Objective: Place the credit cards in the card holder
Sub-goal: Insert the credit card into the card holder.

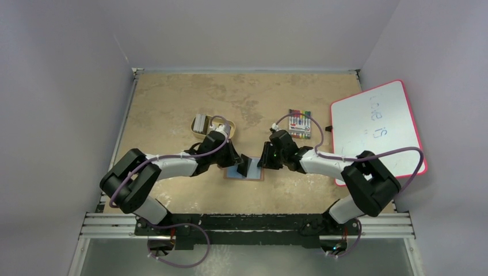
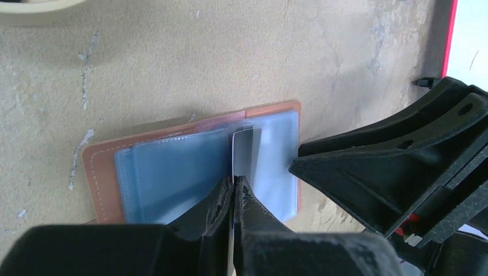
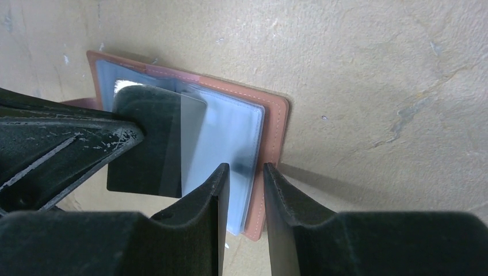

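**A:** Where's the card holder (image 2: 167, 172), and what's hard to see?

**B:** It lies open and flat on the mottled tan table (image 1: 172, 98). It has a brown stitched leather rim and blue-grey glossy pockets inside. Its near edge is cut off behind the left gripper (image 2: 233, 183). Those jaws are clamped on a credit card (image 2: 244, 150), a thin dark plastic rectangle standing on edge over the holder's middle. The card's lower end is hidden between the fingers.

**A:** And the right gripper (image 3: 246, 169)?

**B:** Its jaws stand partly apart at the holder's right edge, one tip over a clear pocket and the other just past the leather. I can't tell whether they touch it.

**A:** Anything else?

**B:** Beyond the holder to the left, a tan oval tray (image 1: 225, 122) holds a grey-white stack (image 1: 200, 122), too small to make out. Beyond it to the right lies a pack of coloured markers (image 1: 300, 123).
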Robot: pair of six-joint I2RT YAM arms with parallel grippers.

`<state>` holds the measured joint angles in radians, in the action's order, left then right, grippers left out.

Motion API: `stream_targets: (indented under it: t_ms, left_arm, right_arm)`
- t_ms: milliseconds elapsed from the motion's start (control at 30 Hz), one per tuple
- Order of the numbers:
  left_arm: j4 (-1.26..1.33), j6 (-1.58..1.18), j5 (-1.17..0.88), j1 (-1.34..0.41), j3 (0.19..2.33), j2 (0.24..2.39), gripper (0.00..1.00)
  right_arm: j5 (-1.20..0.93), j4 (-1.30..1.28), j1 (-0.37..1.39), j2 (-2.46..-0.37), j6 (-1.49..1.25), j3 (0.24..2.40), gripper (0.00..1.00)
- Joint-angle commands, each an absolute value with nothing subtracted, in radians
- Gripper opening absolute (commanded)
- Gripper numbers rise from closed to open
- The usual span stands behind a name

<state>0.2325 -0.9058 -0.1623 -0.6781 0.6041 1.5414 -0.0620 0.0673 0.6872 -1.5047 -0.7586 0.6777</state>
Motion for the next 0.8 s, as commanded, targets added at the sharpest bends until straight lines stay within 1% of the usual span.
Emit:
stream_targets:
  t_ms: [0,200,300,333,600,767]
  left_arm:
    - [0.183,-0.873,-0.047,-0.724,0.634,1.560,0.01]
    - [0.139,-0.877,0.079,-0.779,0.645,1.544,0.00]
    - [0.145,-0.891,0.105,-0.791,0.637,1.546,0.00]
    - [0.144,-0.895,0.106,-0.794,0.638,1.552,0.02]
    - [0.127,-0.912,0.112,-0.811,0.656,1.542,0.27]
    - [0.129,-0.923,0.101,-0.817,0.662,1.527,0.36]
  right_arm:
    - [-0.040,0.092,0.692,-1.474,-0.775,0.657,0.31]
    - [-0.040,0.092,0.692,-1.465,-0.776,0.649,0.31]
    - [-0.041,0.095,0.692,-1.463,-0.776,0.646,0.31]
    - [-0.042,0.095,0.691,-1.462,-0.777,0.644,0.31]
    - [-0.019,0.053,0.692,-1.416,-0.779,0.641,0.31]
    - [-0.036,0.038,0.692,-1.396,-0.781,0.630,0.31]
